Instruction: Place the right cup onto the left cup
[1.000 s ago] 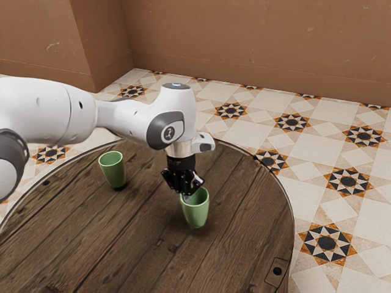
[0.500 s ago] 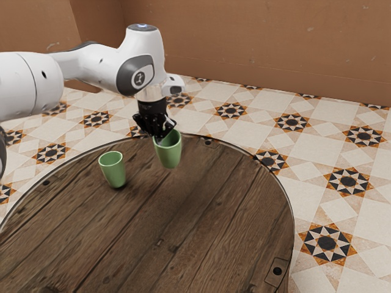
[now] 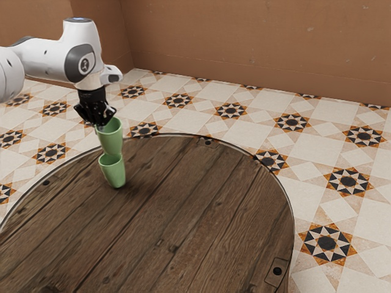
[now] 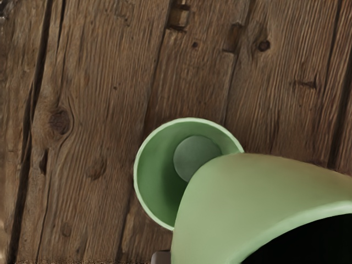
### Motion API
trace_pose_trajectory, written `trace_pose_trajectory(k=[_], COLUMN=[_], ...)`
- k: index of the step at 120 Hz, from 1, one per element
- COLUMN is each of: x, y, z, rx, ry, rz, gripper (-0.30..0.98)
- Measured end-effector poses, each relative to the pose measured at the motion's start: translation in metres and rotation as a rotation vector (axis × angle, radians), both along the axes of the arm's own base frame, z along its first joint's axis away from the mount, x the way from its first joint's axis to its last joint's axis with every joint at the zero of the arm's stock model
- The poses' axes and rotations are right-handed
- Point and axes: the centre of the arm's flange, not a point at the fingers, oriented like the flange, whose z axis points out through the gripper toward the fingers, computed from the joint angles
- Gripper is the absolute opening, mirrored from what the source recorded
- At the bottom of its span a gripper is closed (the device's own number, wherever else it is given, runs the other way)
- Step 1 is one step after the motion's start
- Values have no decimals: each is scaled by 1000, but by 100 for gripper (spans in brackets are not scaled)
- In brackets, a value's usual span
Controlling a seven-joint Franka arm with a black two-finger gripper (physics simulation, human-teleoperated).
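While the right cup (image 3: pixel 111 139) hung mouth-up over the left cup (image 3: pixel 114 174), your gripper (image 3: pixel 102 127) held it pinched at the rim; you could not tell whether the cups touched. Beneath them spread your round wooden table (image 3: pixel 183 207), and beyond it, tiled floor (image 3: pixel 317 196).

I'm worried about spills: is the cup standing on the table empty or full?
Empty as far as it shows: inside the standing cup, bare wall and floor are visible, partly behind the held cup.
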Motion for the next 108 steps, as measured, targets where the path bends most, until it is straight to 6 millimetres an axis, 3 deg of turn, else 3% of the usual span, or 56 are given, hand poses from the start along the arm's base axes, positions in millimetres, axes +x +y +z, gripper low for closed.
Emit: trace_pose_trajectory(k=[12, 36, 52, 70, 108], x=[-5, -3, 6, 12, 16], y=[22, 31, 33, 33, 25], z=[2, -4, -7, -28, -51], rx=[1, -2, 5, 4, -9], ry=[0, 8, 2, 25, 51], rz=[6, -21, -41, -60, -94], gripper=[-10, -10, -10, -10, -8])
